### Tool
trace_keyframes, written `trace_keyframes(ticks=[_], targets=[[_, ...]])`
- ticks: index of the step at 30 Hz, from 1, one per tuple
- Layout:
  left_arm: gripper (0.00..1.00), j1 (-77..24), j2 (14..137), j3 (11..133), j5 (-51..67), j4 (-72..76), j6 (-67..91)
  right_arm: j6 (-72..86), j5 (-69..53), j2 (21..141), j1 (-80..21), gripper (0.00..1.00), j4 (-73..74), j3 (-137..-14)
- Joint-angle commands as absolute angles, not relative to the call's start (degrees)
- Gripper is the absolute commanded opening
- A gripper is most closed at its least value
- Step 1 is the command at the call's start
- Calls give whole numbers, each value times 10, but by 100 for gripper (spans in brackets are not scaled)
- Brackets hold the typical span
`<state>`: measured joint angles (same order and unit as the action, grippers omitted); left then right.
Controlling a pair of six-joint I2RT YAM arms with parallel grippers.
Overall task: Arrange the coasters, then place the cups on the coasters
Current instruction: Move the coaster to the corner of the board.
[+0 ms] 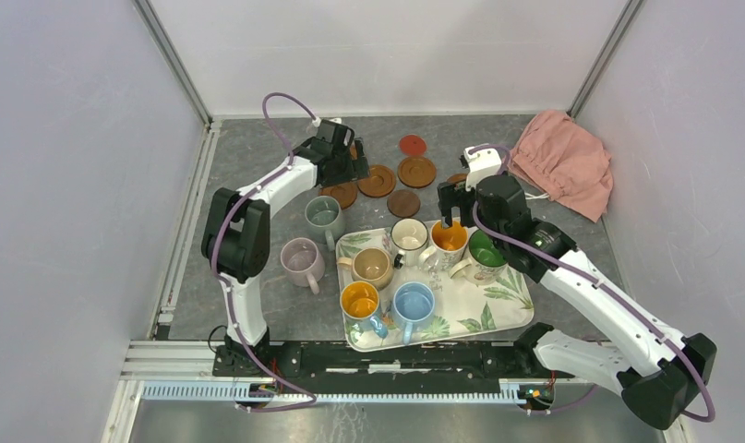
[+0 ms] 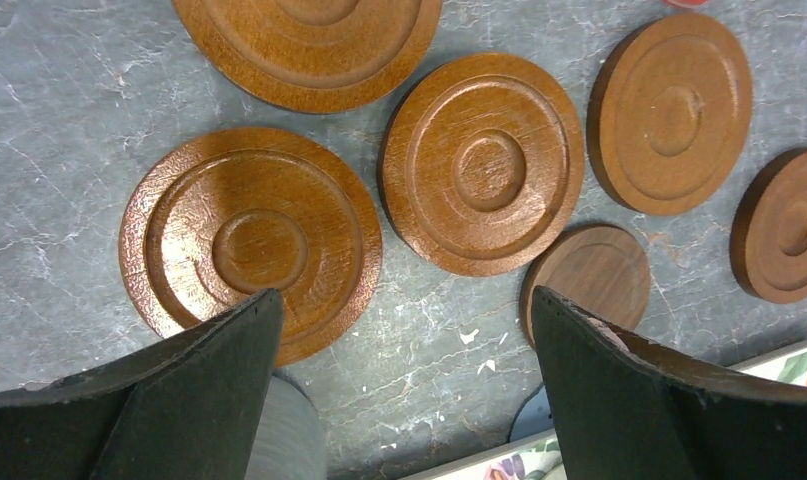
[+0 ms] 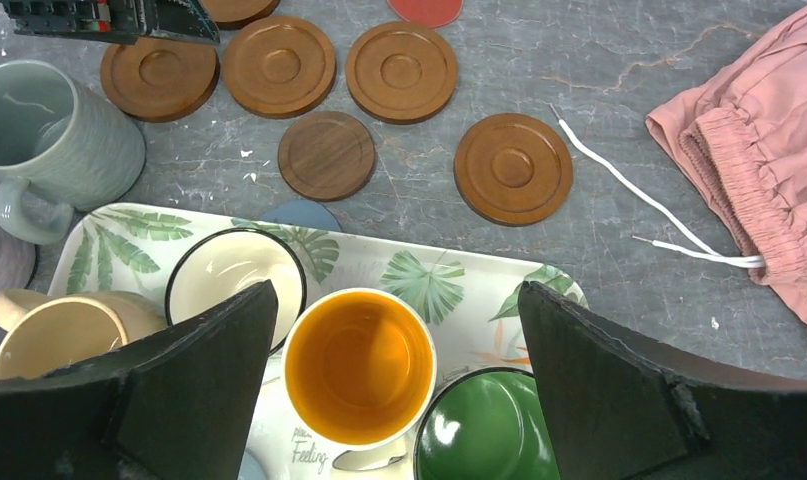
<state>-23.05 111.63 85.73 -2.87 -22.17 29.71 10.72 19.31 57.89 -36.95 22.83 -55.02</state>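
Coasters (image 1: pixel 377 181) lie clustered on the far tabletop (image 1: pixel 258 157). I see the grey-blue coaster (image 3: pixel 301 214) half hidden by the tray (image 3: pixel 449 262) rim, and the red coaster (image 3: pixel 426 9) cut off at the frame edge. My left end effector (image 2: pixel 404 310) hangs over them, spread wide and empty. The right end effector (image 3: pixel 399 300), also released, hovers over the orange-inside cup (image 3: pixel 359 365) on the tray.

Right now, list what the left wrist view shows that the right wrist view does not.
Left wrist only: almost nothing new, just more of the farthest wooden coaster. Right wrist only: pink cloth, orange-inside mug, green-inside mug, cream mug, grey-blue coaster peeking from under the tray. Both: dark brown coaster, the other ringed wooden coasters, and the leaf-print tray.
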Motion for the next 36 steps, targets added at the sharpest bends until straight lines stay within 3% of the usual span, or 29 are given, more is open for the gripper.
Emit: trace_keyframes(ticks=[1, 36], targets=[[100, -223, 1131, 869, -7, -183, 336, 98, 183, 583, -367, 98, 216, -569], [100, -154, 1197, 826, -77, -162, 388, 107, 155, 585, -367, 98, 206, -555]])
